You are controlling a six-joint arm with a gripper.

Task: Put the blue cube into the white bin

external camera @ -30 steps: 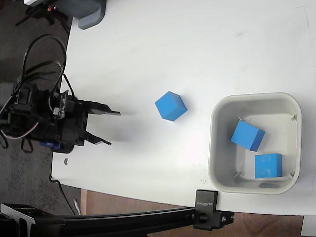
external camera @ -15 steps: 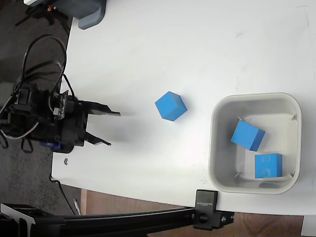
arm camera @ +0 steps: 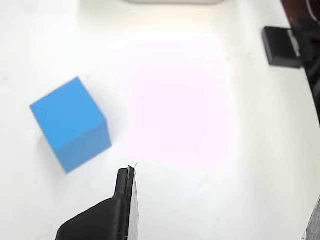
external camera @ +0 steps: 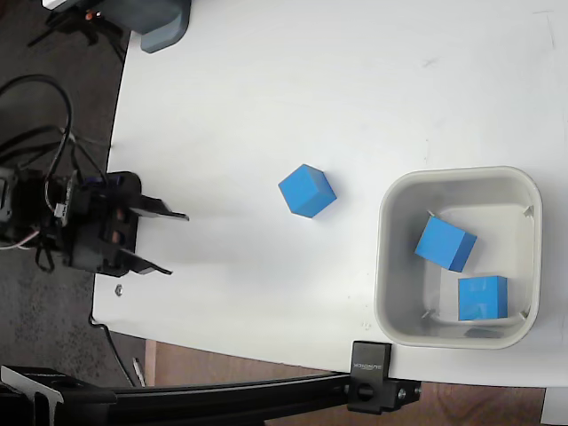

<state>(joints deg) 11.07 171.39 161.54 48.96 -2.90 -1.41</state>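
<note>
Currently pre-grasp: gripper (external camera: 169,241), fingers spread wide and empty, sits well left of blue cube (external camera: 307,191). Next: advance, straddle, close, carry to white bin (external camera: 383,266).

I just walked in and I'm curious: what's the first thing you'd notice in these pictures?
A bright blue cube sits alone in the middle of the white table. At the right of the fixed view, a white bin already holds two more blue cubes. At the left edge, the black gripper is open and empty.

Bright even light; blown-out glare on the wrist view's table (arm camera: 175,100).
</note>
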